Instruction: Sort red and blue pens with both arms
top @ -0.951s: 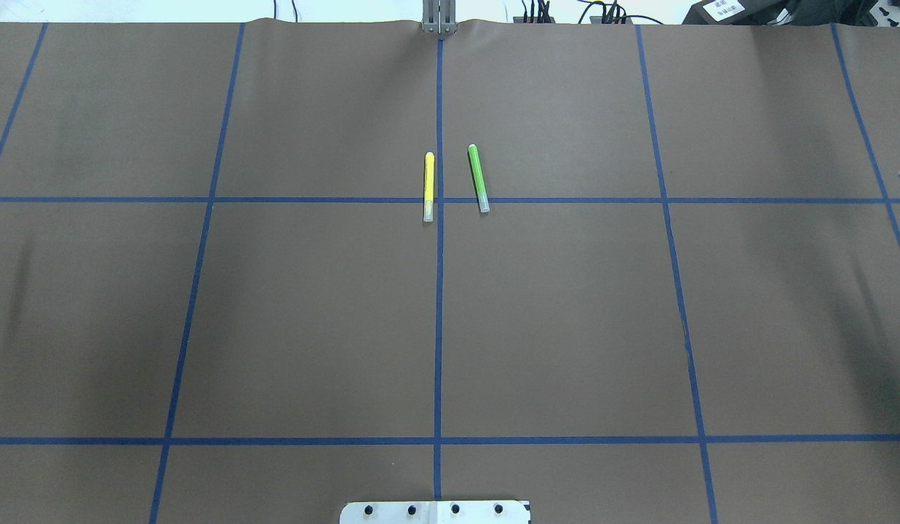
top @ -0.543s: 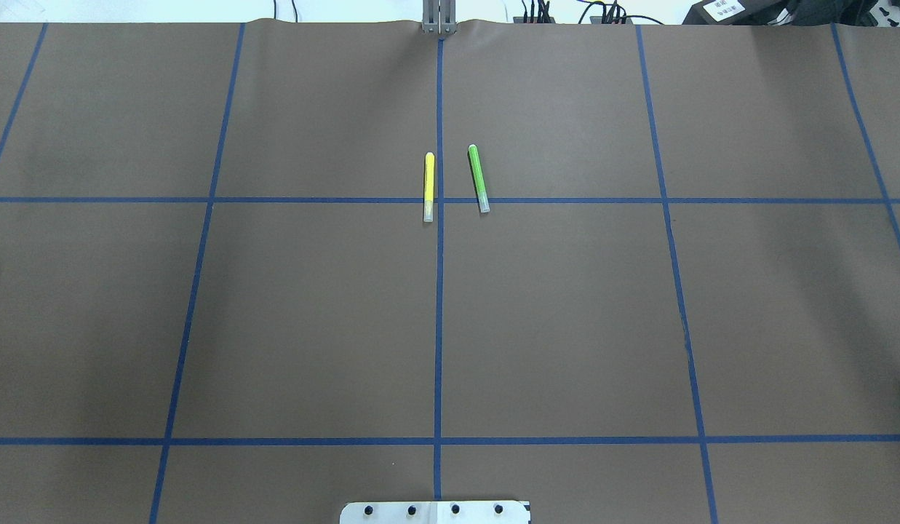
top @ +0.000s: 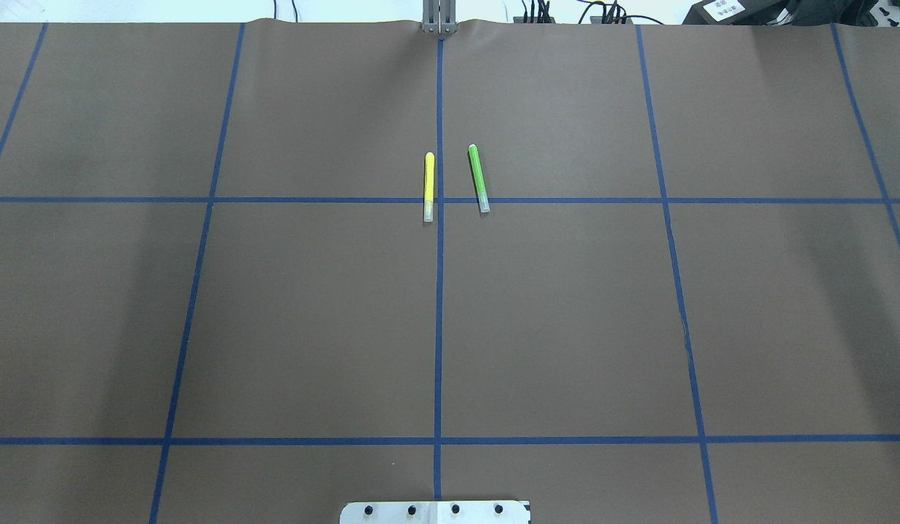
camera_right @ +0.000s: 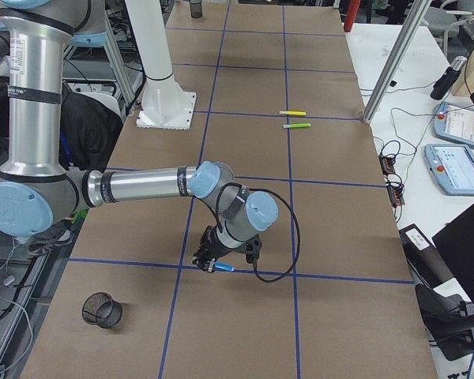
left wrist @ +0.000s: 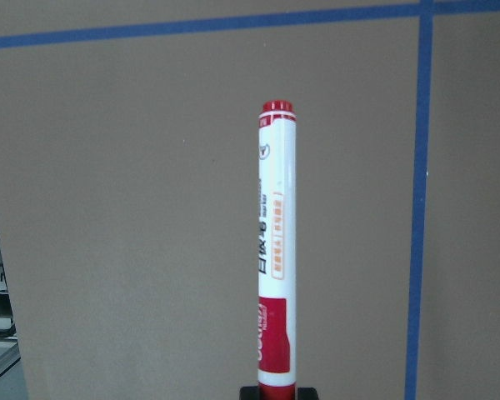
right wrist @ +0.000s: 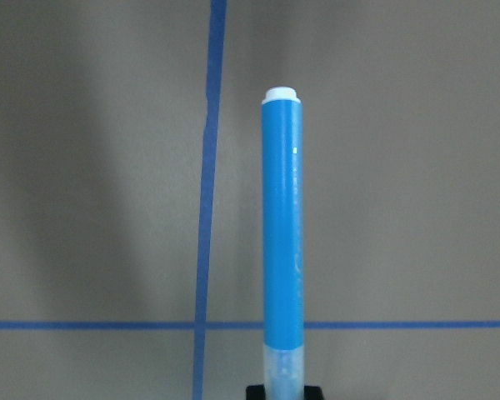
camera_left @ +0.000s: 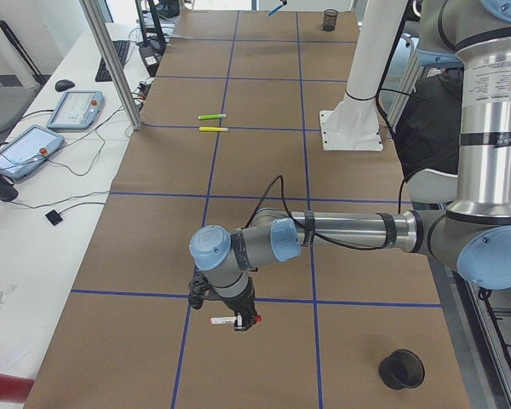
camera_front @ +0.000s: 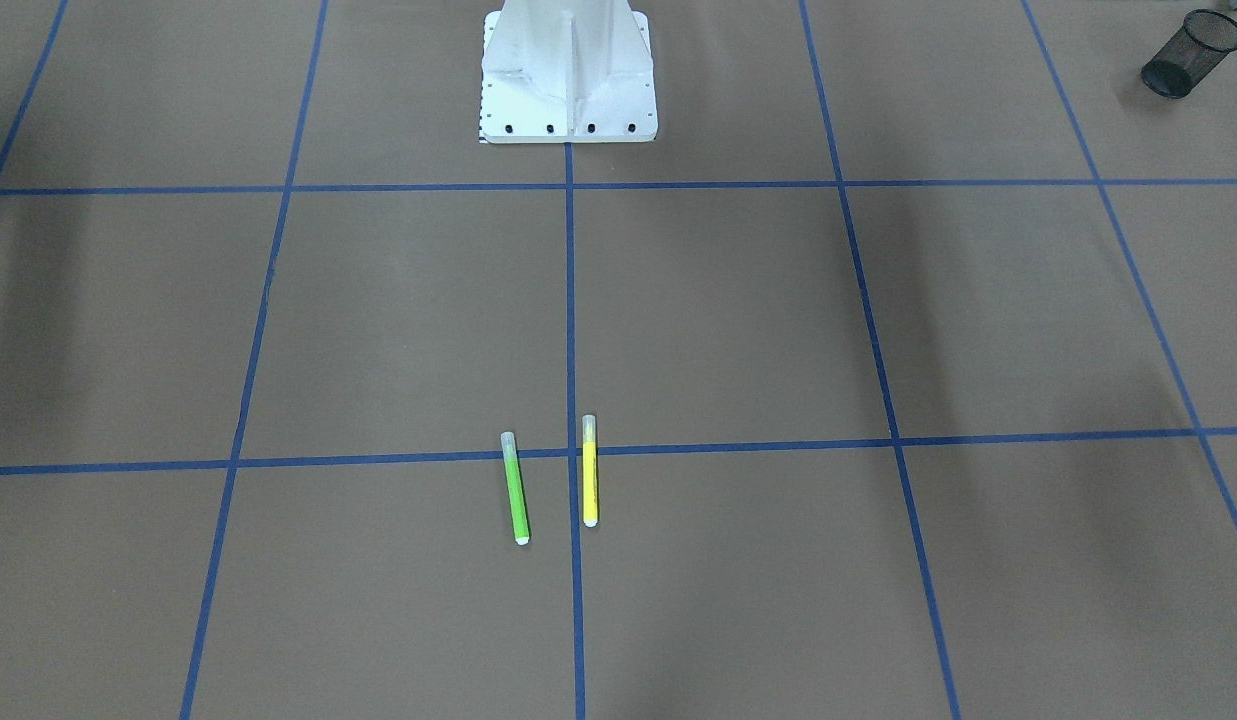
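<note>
Since the blue tip that poked in at the overhead camera's right edge a second ago slipped out of view, that camera takes in only the yellow pen (top: 428,185) and the green pen (top: 479,178). They lie near each other across a line of blue tape (top: 438,327) on the brown table (top: 311,327), where both have stayed put, while a soft shadow on the left has drifted outward. The left arm (camera_left: 349,230) and the right arm (camera_right: 142,185) reach past that camera's edges and show only from the table's ends. The left gripper (camera_left: 234,317) is clamped on the red marker (left wrist: 277,250) at its cap end, level and raised near the left end; its wrist camera catches only a black sliver of gripper. The right gripper (camera_right: 213,264) grips the blue pen (right wrist: 283,225) by its clear cap, over a tape line near the right end. A black cup (camera_left: 400,368) sits well apart from the left gripper, a second cup (camera_right: 101,310) well apart from the right, with open brown surface between.
</note>
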You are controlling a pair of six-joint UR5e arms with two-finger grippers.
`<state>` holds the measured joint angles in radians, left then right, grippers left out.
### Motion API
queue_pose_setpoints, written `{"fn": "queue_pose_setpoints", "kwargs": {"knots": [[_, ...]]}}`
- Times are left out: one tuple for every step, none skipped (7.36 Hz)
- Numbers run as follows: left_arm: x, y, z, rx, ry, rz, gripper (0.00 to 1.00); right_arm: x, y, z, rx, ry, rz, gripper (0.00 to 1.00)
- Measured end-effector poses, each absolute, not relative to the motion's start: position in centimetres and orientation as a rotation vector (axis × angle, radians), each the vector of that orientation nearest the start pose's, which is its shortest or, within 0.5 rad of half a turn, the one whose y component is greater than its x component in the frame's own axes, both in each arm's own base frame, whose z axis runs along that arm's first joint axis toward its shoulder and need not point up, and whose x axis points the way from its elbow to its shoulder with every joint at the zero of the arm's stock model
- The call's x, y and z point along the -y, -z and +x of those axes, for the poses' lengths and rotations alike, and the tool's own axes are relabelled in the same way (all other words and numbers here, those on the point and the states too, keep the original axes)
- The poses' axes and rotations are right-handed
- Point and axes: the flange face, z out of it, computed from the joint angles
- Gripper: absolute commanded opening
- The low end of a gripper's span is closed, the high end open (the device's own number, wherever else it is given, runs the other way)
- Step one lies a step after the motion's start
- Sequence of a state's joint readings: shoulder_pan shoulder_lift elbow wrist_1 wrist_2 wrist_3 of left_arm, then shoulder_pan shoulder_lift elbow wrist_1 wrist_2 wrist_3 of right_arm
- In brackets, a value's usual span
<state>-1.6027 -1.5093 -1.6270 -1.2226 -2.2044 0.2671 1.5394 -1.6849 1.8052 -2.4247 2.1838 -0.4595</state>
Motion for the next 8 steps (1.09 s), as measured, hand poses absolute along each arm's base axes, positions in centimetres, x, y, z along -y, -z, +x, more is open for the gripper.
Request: {"fn": "queue_pose_setpoints", "kwargs": {"knots": [[42.0, -70.4, -9.0, -0.679, -0.094, -0.302, 0.0, 34.9, -66.6, 7.2, 0.744, 0.201, -0.647, 0.0], [41.1, -70.5, -9.4, -0.687, -0.066, -0.353, 0.0, 33.9, -66.7, 7.8, 0.763, 0.178, -0.696, 0.0], [39.6, -70.3, -10.0, -0.695, -0.045, -0.39, 0.0, 33.5, -67.1, 8.3, 0.789, 0.174, -0.718, 0.0], [37.4, -70.4, -10.2, -0.707, -0.049, -0.423, 0.0, 33.2, -68.0, 8.8, 0.824, 0.192, -0.728, 0.0], [35.3, -70.8, -10.6, -0.725, -0.062, -0.455, 0.0, 32.8, -68.9, 9.1, 0.854, 0.223, -0.736, 0.0], [33.5, -71.0, -11.1, -0.742, -0.061, -0.489, 0.0, 32.3, -69.7, 9.2, 0.875, 0.24, -0.748, 0.0], [31.8, -71.1, -11.8, -0.749, -0.058, -0.52, 0.0, 31.6, -70.5, 9.2, 0.89, 0.249, -0.762, 0.0], [29.9, -71.2, -12.6, -0.754, -0.057, -0.548, 0.0, 30.7, -71.3, 9.3, 0.902, 0.266, -0.778, 0.0]]}}
